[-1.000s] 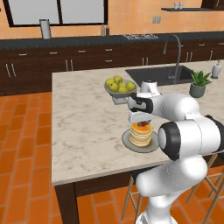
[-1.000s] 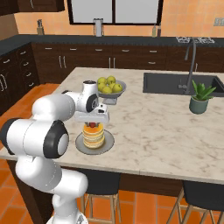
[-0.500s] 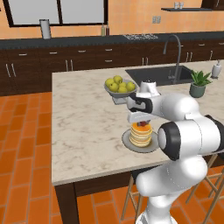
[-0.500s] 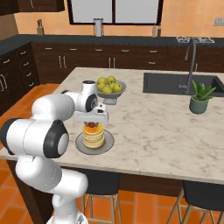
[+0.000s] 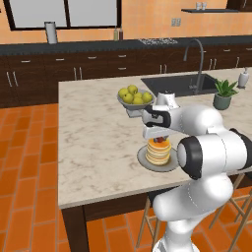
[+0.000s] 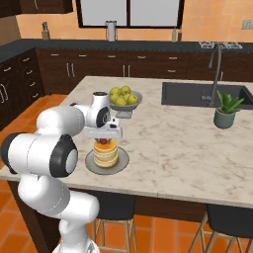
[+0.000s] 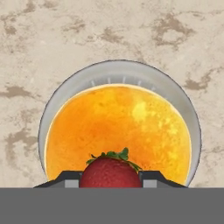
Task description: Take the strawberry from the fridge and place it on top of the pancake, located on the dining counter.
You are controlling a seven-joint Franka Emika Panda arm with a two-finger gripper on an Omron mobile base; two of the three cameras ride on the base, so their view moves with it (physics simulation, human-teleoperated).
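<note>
**Strawberry held just over the pancake stack**

The dining counter (image 5: 93, 147), a pale marble island, carries everything here. Set into its far end is a dark sink (image 6: 197, 94) with a curved tap, and a small potted plant (image 6: 226, 109) stands beside it. Nearer the arm is a grey bowl of yellow-green fruit (image 5: 134, 97). The pancake (image 7: 118, 131), a golden stack on a round grey plate (image 7: 65, 100), sits close to the counter's front edge. Directly above the stack the gripper (image 7: 110, 179) is pinching the strawberry (image 7: 110, 171), its two fingers pressed against the berry's sides. No writing, brand or label can be read anywhere.
</note>
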